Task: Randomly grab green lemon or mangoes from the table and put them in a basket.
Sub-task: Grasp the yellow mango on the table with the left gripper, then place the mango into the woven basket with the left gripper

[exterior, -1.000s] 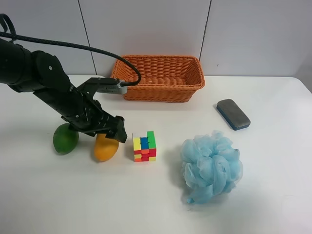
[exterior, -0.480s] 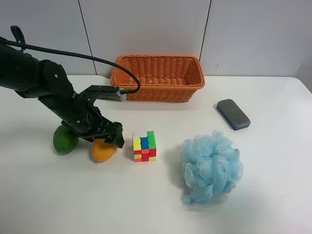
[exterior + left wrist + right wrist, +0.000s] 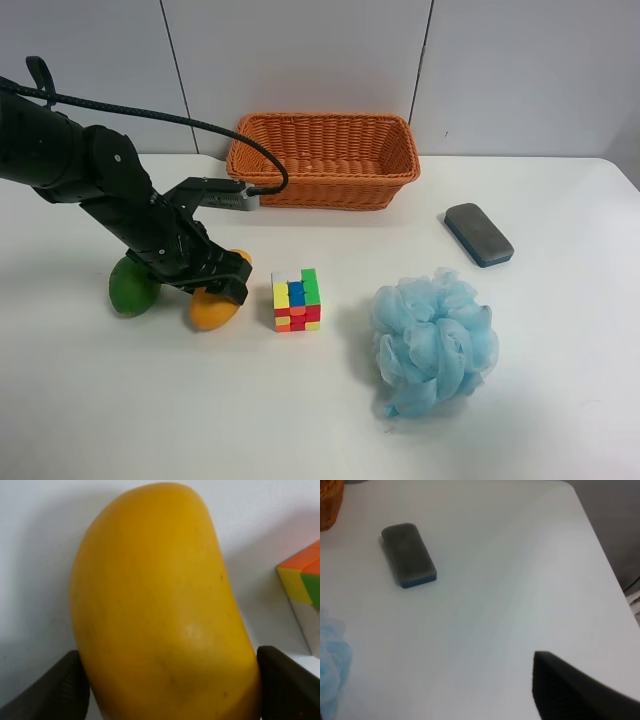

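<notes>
1. Found the mango [image 3: 212, 312] lying on the table [image 3: 150, 400], left of centre, just left of a multicoloured puzzle cube [image 3: 297, 301] and apart from it.
2. Found the left gripper [image 3: 218, 285] down over the mango, with its fingers [image 3: 50, 690] pressed against opposite sides of the fruit, as confirmed in the left wrist view. Judged the mango to be resting on the table surface.
3. Noted the green lemon [image 3: 130, 288] on the table just left of the mango, partly hidden behind the left arm. It is not touching the mango.
4. Located the basket [image 3: 330, 185] at the far side of the table, beyond the cube and well apart from both fruits.
5. Recorded a light blue bath pouf [image 3: 433, 343] right of the cube, toward the near side, and a dark grey eraser [image 3: 478, 234] beyond it, farther right.
6. Saw only one dark part of the right gripper [image 3: 570, 692], above bare table near the right edge. Cannot tell whether its fingers are apart or together.
</notes>
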`<control>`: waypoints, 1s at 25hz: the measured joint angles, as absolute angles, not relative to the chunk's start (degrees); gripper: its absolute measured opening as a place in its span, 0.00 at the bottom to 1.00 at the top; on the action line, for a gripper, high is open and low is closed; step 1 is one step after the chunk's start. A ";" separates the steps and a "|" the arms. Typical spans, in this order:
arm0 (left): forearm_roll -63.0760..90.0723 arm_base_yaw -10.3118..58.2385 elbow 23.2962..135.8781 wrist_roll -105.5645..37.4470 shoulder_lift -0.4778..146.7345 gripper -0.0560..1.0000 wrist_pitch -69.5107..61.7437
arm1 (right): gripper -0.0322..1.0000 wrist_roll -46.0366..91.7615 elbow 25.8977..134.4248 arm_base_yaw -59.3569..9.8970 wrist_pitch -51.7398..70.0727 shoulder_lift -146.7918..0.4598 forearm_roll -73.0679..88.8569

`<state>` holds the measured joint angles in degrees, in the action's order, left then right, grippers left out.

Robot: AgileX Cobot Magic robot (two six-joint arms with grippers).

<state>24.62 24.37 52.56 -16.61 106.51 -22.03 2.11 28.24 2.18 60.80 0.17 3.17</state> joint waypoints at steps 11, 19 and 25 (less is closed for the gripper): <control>24.45 24.37 53.72 -16.61 105.88 0.67 -23.43 | 0.82 2.11 28.24 2.18 60.80 0.17 3.17; 20.14 24.37 70.10 -16.61 98.99 0.66 -28.85 | 0.82 2.11 28.24 2.18 60.80 0.17 3.17; 17.26 24.37 87.86 -16.61 105.68 0.66 -31.24 | 0.82 2.11 28.24 2.18 60.80 0.17 3.17</control>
<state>17.26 24.37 87.86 -16.61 105.68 -31.24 2.11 28.24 2.18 60.80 0.17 3.17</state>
